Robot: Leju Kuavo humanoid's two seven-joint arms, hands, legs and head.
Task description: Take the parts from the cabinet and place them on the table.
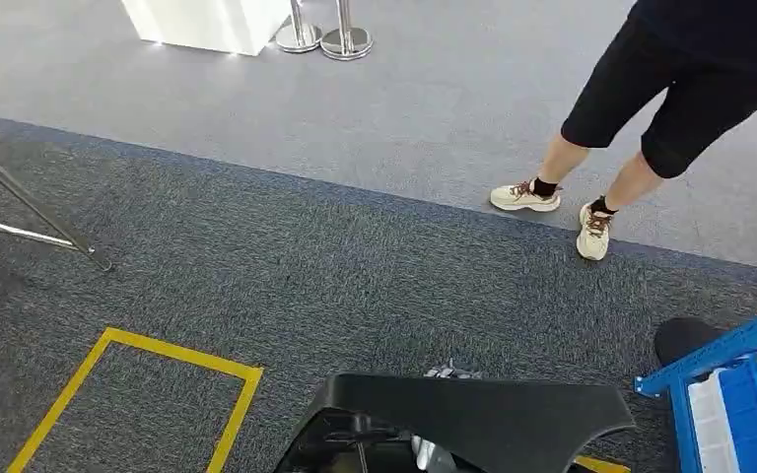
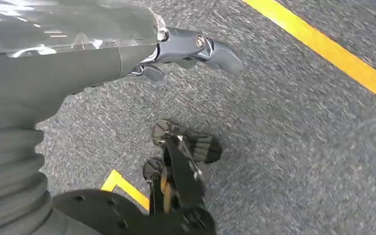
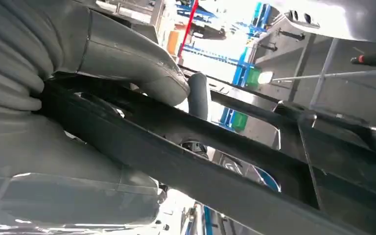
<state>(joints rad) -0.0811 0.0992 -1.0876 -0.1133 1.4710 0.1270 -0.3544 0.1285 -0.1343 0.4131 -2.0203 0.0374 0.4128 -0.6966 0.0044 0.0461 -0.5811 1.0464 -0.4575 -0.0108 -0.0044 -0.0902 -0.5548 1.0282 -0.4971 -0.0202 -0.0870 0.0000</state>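
Right hand [image 3: 127, 63] is gripping a black part [image 3: 215, 161], thumb wrapping over its bar. Left hand [image 2: 186, 51] is hanging over carpet [image 2: 298, 147], holding nothing, fingers loosely apart. In head view, part [image 1: 473, 414] is running off the pic's bottom edge.

Left hand [image 2: 186, 51] hangs low over the floor, grey thumb and darker fingers apart, holding nothing. Right hand [image 3: 142, 68] is wrapped around a black flat frame-shaped part [image 3: 215, 161], thick grey thumb pressed across it.

Even, bright light falls on the carpet [image 1: 355, 246] in the head view, with soft shadows. The left wrist view is motion-blurred. The right wrist view has blown-out glare behind a dark part [image 3: 215, 161].
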